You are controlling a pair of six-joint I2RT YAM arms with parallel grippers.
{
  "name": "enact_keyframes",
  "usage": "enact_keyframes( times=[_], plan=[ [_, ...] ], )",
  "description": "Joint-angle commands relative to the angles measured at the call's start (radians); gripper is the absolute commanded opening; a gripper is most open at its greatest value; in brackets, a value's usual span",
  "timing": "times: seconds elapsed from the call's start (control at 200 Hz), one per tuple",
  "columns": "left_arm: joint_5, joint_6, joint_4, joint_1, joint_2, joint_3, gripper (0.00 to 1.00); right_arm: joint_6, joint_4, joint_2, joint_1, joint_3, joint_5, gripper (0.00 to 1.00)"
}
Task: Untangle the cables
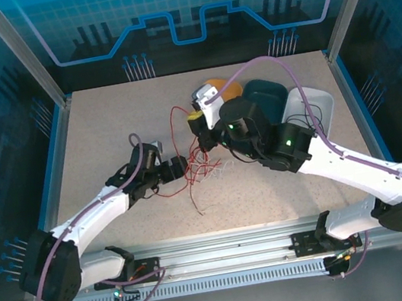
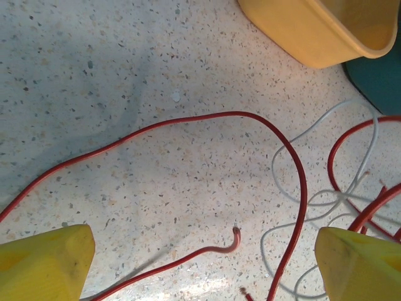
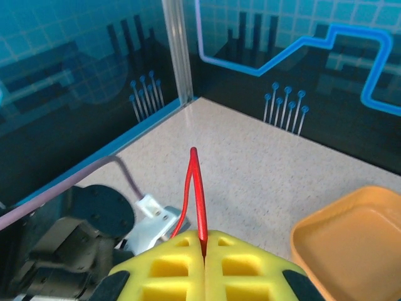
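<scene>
The right gripper has its fingers pressed together on a doubled loop of red cable, which rises above the yellow pads in a narrow fold. The left gripper hangs low over the desk with its fingers spread wide and nothing between them. A loose red end and a long red arc lie beneath it, with a thin white cable looped just beside. From above, the cables sit as a loose knot in the middle of the desk, between the two grippers, and one red strand reaches up toward the orange bowl.

The risk, as I judge it, is in the pull. If the right arm lifts while the knot is unanchored, the whole bundle may ride up together rather than separate, or tighten where red crosses white. The thin fold could also slip out of the pinch. A strand dragged sideways might catch on the bowl's rim, and the two grippers work close enough to collide
</scene>
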Motion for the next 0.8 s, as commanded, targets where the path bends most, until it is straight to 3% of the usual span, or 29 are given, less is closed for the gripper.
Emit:
enact_keyframes(
  times=[0.0,0.145,0.34,0.49,0.605,0.705,0.795],
  plan=[
    [-0.084,-0.016,-0.048,-0.004,-0.084,-0.012,0.92,-0.004,0.120,-0.020,0.014,-0.054,0.111,0.00],
    [-0.160,-0.019,-0.069,-0.004,-0.207,-0.045,0.90,0.051,0.155,-0.015,0.013,-0.118,0.192,0.00],
    [-0.010,0.075,0.148,-0.010,-0.307,-0.144,0.88,0.140,0.157,0.004,-0.010,-0.144,0.173,0.00],
    [0.005,0.139,0.315,-0.070,-0.265,-0.168,0.89,0.177,0.138,0.017,-0.019,-0.131,0.141,0.00],
    [-0.074,0.198,0.379,-0.140,-0.199,-0.139,0.90,0.200,0.121,0.016,-0.019,-0.124,0.123,0.00],
    [-0.137,0.187,0.399,-0.158,-0.128,-0.107,0.88,0.215,0.120,0.013,-0.021,-0.122,0.111,0.00],
    [-0.126,0.174,0.478,-0.162,-0.077,-0.112,0.83,0.222,0.109,0.013,-0.023,-0.109,0.104,0.00]
  ],
)
